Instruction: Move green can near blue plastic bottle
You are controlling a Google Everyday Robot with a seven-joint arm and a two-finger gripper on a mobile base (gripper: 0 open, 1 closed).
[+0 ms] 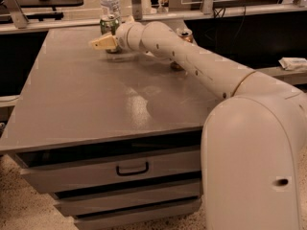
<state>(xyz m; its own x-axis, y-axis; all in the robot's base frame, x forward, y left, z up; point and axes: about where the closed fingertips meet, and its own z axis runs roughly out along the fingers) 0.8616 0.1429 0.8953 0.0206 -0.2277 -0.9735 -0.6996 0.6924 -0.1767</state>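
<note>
The green can (pixel 109 24), with a silver top, stands near the far edge of the grey table (pixel 86 109). My gripper (pixel 108 35) reaches in from the right and is open at the can. One beige finger (pixel 102 43) lies across the front of the can's lower part and hides it. The blue plastic bottle (pixel 110 3), clear with a white cap, stands just behind the can, close to it.
An orange-gold can (pixel 184 32) stands behind my forearm at the back right of the table. Drawers with a handle (pixel 132 168) are under the table's front edge. A rail and metal posts run behind the table. A white object (pixel 292 63) lies on a ledge at right.
</note>
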